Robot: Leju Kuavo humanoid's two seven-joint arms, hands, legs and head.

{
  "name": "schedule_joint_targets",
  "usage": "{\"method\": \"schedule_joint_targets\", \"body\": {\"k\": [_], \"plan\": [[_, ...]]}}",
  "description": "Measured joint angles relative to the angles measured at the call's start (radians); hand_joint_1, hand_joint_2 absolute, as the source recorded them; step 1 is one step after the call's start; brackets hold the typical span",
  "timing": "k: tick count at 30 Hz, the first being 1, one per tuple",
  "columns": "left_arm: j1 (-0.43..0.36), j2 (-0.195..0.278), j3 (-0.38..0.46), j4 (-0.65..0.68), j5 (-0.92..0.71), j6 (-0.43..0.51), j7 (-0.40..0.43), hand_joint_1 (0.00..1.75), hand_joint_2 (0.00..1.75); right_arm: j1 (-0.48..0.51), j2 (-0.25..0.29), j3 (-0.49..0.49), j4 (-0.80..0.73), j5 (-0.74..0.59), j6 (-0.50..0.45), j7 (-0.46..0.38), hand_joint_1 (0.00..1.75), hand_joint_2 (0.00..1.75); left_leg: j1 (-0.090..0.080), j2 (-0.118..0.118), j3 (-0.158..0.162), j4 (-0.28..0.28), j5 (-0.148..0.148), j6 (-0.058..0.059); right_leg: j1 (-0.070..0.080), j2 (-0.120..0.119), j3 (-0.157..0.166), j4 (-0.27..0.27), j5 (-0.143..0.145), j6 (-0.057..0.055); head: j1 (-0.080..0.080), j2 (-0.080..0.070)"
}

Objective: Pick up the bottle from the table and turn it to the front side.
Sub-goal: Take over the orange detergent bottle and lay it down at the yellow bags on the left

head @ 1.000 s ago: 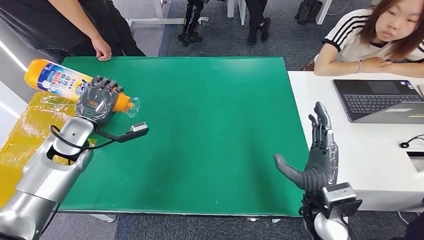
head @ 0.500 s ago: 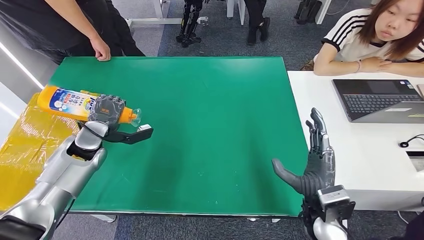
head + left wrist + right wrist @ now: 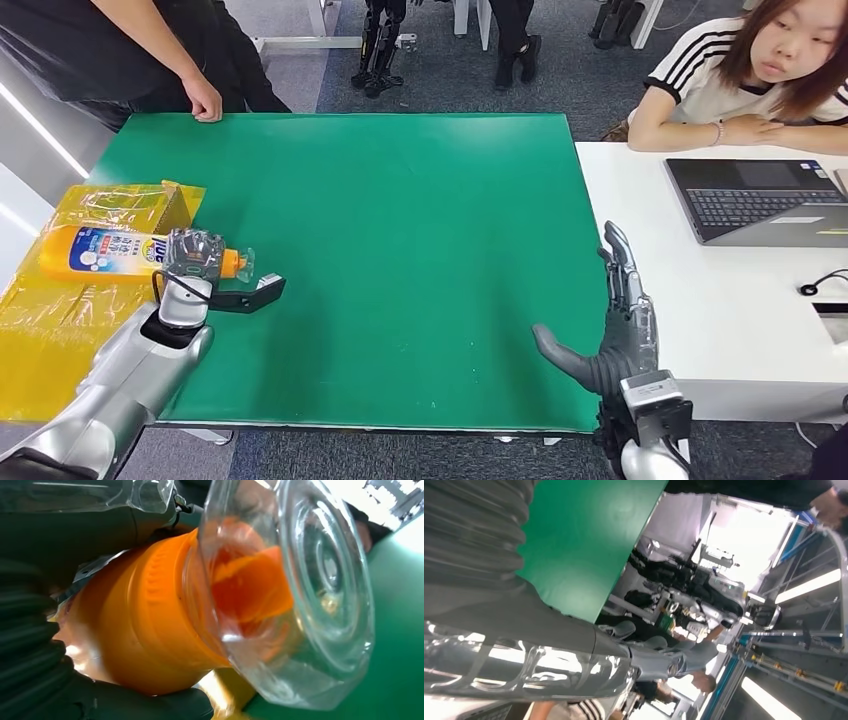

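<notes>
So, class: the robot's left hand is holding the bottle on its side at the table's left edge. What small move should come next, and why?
Probably lower the bottle onto the yellow box and open the hand. The left hand grips the bottle near its neck, lying sideways with its clear cap towards the green table. The label already shows from above, so the bottle should be ready to set down.
</notes>
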Motion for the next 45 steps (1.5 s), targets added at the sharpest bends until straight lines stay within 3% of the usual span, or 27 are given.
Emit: {"method": "schedule_joint_targets", "body": {"k": [12,13,16,17,34,45], "plan": [[0.086,0.004,0.046,-0.02,-0.001,-0.029,-0.021,1.75,1.75,-0.001,0.019,-0.014,0.0,0.017,0.028,0.013,0.0,1.75,0.0,0.0,0.0,0.0,0.0,0.0,0.0,-0.001,0.0,0.0,0.0,0.0,0.0,0.0],[0.093,0.003,0.053,-0.023,0.0,-0.029,-0.037,1.52,1.75,-0.003,0.019,-0.015,0.001,0.018,0.031,0.014,0.0,1.75,0.0,-0.001,0.0,0.0,0.0,0.0,0.0,-0.001,0.0,0.0,0.0,0.0,0.0,0.0],[0.101,0.001,0.079,-0.026,0.015,-0.017,-0.106,0.21,1.75,-0.01,0.019,-0.015,0.006,0.013,0.041,0.012,0.0,1.75,0.0,-0.001,0.0,0.0,0.0,0.0,0.0,-0.002,0.001,0.0,0.0,0.0,0.0,0.0],[0.103,0.001,0.088,-0.026,0.022,-0.011,-0.129,0.0,1.75,-0.012,0.019,-0.014,0.008,0.011,0.043,0.011,0.0,1.75,0.0,-0.001,0.0,0.0,0.0,0.0,0.0,-0.002,0.001,0.0,0.0,0.0,0.0,0.0],[0.081,-0.004,0.151,0.005,0.096,0.111,-0.362,0.0,1.75,-0.013,0.01,-0.013,0.009,-0.046,0.043,0.0,0.0,1.75,0.0,-0.001,0.001,0.0,0.0,0.0,0.0,-0.002,0.001,0.0,0.0,0.0,0.0,0.0],[0.037,-0.061,0.152,0.056,0.242,0.162,-0.463,0.0,1.75,0.033,-0.003,-0.014,-0.009,-0.076,0.006,0.0,0.0,1.75,0.0,-0.001,0.001,0.0,0.0,0.0,0.0,-0.001,0.001,0.0,0.0,0.0,0.0,0.0]]}}
